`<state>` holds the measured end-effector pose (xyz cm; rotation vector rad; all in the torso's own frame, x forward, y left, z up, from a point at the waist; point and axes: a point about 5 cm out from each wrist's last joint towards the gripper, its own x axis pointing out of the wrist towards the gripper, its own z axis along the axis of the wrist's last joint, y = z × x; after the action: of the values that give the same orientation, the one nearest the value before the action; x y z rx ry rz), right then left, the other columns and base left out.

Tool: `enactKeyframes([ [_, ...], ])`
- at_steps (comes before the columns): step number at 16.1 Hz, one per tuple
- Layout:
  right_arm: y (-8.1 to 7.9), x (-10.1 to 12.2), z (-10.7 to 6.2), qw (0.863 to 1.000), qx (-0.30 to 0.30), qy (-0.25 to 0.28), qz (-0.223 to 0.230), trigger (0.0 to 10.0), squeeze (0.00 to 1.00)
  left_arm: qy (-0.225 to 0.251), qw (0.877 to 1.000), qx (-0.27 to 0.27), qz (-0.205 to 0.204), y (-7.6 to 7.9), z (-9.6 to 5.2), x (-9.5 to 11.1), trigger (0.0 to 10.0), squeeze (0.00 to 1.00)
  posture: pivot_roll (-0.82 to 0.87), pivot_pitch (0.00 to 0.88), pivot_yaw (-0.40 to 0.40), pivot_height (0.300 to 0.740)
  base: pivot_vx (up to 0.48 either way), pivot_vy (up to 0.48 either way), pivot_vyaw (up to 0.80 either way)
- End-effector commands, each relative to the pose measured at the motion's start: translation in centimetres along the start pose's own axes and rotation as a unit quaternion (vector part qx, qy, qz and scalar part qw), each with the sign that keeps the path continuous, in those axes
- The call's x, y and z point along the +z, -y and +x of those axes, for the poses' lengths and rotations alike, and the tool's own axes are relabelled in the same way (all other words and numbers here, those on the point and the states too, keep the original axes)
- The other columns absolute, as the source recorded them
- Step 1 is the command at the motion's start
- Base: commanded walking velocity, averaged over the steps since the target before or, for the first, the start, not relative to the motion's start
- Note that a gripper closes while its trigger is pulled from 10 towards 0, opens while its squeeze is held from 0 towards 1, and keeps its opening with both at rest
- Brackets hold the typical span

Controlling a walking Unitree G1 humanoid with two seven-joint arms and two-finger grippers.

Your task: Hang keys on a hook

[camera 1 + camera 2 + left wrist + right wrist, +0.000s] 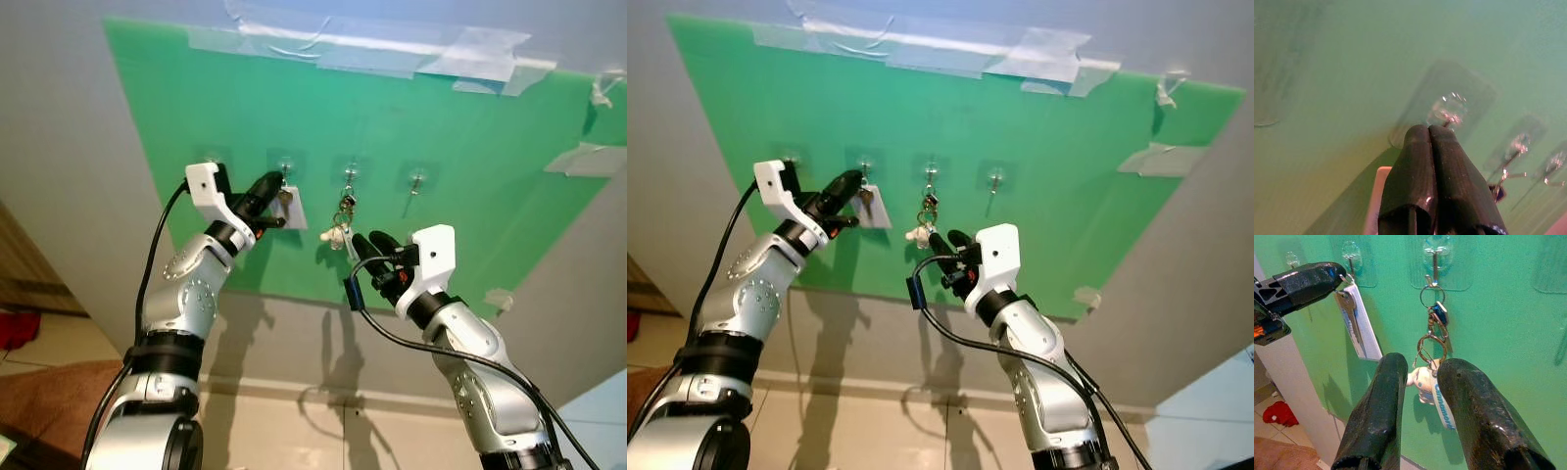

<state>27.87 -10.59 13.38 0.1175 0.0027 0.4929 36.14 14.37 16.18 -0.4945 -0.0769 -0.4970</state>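
A green board (pixel 470 137) on the wall carries a row of clear stick-on hooks. My left gripper (pixel 275 185) is raised to the second hook from the left (pixel 1351 255) and is shut on the ring of a key with a white tag (pixel 1357 323), which dangles below the fingertips. Whether the ring sits over that hook I cannot tell. A second bunch of keys with a small white figure (pixel 1431 340) hangs from the third hook (pixel 1434 253). Just under it my right gripper (pixel 1425 366) stands open, one finger on each side of the figure.
The first hook (pixel 209 159) and fourth hook (pixel 418 180) are bare. Clear tape (pixel 392 51) fixes the board's top edge to the grey wall. A black cable (pixel 392 338) loops under the right wrist. Tiled floor and a red object (pixel 18 328) lie lower left.
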Motion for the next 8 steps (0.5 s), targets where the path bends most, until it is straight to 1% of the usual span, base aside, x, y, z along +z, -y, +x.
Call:
enactKeyframes([
  [1, -0.1, 0.4, -0.1, 1.000, 0.000, 0.006, -0.003, 10.0, 0.00, 0.007, 1.000, 0.020, -0.018, -0.7, -0.1, 0.2, 10.0, 0.00, -0.12, 0.000, -0.013, 0.740, 0.000, 0.000, 0.00],
  [3, -0.1, 0.3, -0.1, 1.000, -0.001, 0.005, -0.002, 10.0, 0.00, 0.005, 0.999, 0.028, -0.031, -1.0, -0.1, -0.1, 10.0, 0.00, -0.11, 0.000, -0.012, 0.740, 0.000, 0.000, 0.00],
  [5, -0.1, 0.3, -0.1, 1.000, -0.001, 0.004, -0.002, 10.0, 0.00, 0.002, 0.999, 0.031, -0.034, -1.1, -0.2, -0.4, 10.0, 0.00, -0.11, 0.000, -0.012, 0.740, 0.000, 0.000, 0.00],
  [6, -0.1, 0.3, -0.1, 1.000, -0.001, 0.003, -0.002, 10.0, 0.00, -0.001, 0.999, 0.033, -0.033, -1.2, -0.2, -0.5, 10.0, 0.00, -0.11, 0.000, -0.013, 0.740, 0.000, 0.000, 0.00],
  [8, -0.1, 0.3, -0.1, 1.000, -0.001, 0.002, -0.002, 10.0, 0.00, -0.023, 0.999, 0.042, -0.013, -1.3, -0.2, -1.1, 10.0, 0.00, -0.11, 0.000, -0.012, 0.740, 0.000, 0.000, 0.00],
])
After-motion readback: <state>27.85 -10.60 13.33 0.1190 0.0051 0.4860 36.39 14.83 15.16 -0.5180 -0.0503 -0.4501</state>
